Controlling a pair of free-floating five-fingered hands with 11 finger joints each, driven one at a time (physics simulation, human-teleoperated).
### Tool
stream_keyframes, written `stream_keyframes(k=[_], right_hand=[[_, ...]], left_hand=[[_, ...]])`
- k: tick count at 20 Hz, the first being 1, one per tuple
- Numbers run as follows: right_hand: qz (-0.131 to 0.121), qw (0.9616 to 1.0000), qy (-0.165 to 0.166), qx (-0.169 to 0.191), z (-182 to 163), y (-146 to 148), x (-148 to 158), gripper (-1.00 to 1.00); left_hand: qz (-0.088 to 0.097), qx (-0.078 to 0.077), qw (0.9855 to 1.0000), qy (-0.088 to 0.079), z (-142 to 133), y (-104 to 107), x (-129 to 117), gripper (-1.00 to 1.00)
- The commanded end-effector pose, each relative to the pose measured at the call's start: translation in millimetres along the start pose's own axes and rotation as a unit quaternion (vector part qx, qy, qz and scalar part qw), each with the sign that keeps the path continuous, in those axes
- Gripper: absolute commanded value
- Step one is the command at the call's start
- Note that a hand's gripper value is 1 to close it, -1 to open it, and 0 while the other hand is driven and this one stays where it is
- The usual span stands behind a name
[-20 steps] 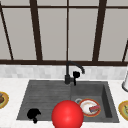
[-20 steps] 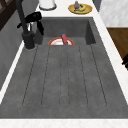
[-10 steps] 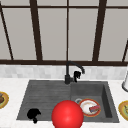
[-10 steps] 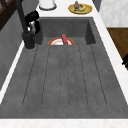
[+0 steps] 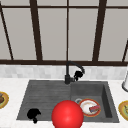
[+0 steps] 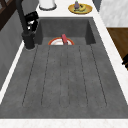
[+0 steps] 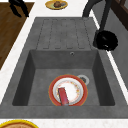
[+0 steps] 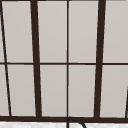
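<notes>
Nothing moved: right hand (image 5: 78, 74) beside faucet (image 5: 68, 72), fingers' state unclear; left hand (image 5: 33, 114) idle; red ball (image 5: 67, 114) blocks basin.

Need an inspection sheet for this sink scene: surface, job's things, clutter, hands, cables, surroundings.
Surface: grey sink, ribbed drainboard at left, basin at right.
Job's things: faucet; red-rimmed plate in the basin, a red block on it.
Clutter: red ball at front; food plates on both counters.
Hands: right hand at the faucet; left hand over the drainboard's front edge, fingers curled.
Cables: nothing seen.
Surroundings: window behind.
</notes>
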Motion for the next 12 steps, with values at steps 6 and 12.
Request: stream_keyframes(k=[6, 12], right_hand=[[-0.073, 0.9945, -0.060, -0.045, 2, 26, -47, 1.00], [-0.192, 0.9728, -0.084, -0.097, 3, 43, -82, 1.00]], left_hand=[[0.000, 0.000, 1.0000, 0.000, 0, 0, 0, 0.00], [0.000, 0.000, 1.0000, 0.000, 0, 0, 0, 0.00]])
